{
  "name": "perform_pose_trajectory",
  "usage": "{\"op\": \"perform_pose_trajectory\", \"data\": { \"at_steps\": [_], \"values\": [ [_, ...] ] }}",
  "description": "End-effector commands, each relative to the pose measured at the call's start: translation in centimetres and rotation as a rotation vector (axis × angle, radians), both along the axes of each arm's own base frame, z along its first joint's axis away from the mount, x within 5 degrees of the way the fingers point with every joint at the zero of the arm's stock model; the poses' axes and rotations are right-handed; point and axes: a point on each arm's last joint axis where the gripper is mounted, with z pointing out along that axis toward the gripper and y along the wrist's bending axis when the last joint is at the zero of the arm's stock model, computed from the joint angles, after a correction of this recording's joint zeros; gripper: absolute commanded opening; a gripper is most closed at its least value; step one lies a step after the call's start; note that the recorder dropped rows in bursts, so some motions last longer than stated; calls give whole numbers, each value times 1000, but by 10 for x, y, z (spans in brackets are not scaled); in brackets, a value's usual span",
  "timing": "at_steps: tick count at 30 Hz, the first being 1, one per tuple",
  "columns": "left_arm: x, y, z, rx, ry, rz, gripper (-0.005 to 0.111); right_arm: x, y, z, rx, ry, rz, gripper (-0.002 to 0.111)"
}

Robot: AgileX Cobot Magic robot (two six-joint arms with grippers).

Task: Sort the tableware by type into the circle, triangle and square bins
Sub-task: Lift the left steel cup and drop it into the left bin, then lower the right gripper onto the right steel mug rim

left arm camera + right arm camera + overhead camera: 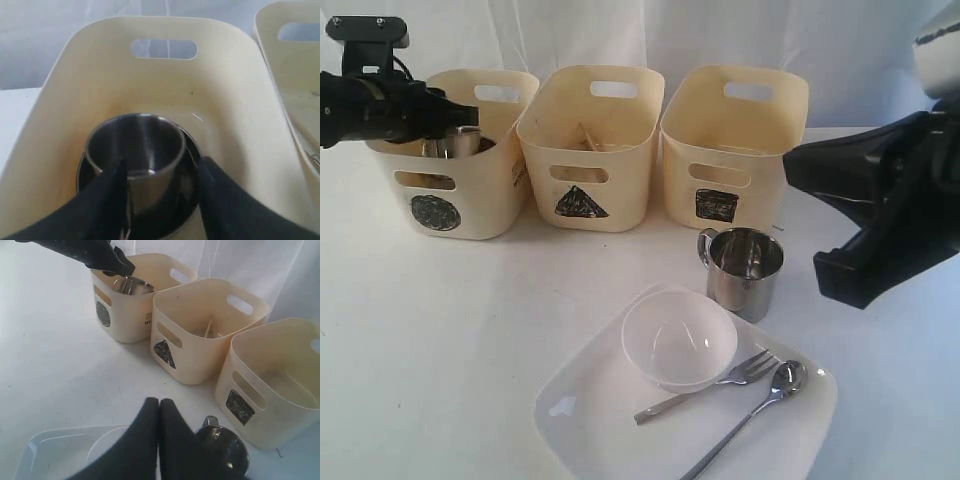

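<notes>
White cloth covers the table [440, 330]; inside the cream circle-marked bin [450, 150] our left gripper [162, 167] stands spread astride a steel handled mug [135, 145] (resting in a steel bowl [186, 200]). Our right gripper [158, 407] is pressed together, empty. We judge the second steel mug [745, 270], on the table, rigid, light, slippery: pinch its rim wall.

Circle bin [470, 190], triangle bin [590, 140], square bin [732, 150]: cream plastic, matt, smooth.
Table mug [745, 272], 1 o'clock of white bowl [678, 338]: polished steel, mirror-bright.
White bowl: plastic, glossy.
Plate [590, 410]: white, glossy, smooth.
Fork [720, 380], spoon [765, 395]: shiny metal.
Binned mug [135, 150]: steel, satin sheen.
Tabletop [420, 330]: white, matt.
</notes>
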Motion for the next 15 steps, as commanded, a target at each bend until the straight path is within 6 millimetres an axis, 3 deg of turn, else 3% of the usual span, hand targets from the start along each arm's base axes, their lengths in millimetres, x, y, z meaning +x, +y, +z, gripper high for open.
{"op": "perform_pose_trajectory", "data": {
  "at_steps": [1, 4, 6, 10, 12, 15],
  "values": [
    [-6, 3, 14, -32, 12, 21, 49, 0, -2, 0, -12, -19, -9, 0],
    [-17, 4, 32, -31, 18, 21, 49, 0, -2, 0, 4, -9, -19, 0],
    [-38, 7, 58, 1, 31, 8, 49, 3, -5, 1, 53, 11, -85, 0],
    [-74, -5, 89, 106, 59, -87, 49, 10, -19, -2, 183, 135, -298, 0],
    [-87, -12, 92, 115, 62, -119, 49, 11, -26, -8, 154, 190, -372, 0],
    [-110, -26, 78, 103, 103, -175, 49, 11, -33, -13, 35, 248, -423, 0]
  ]
}}
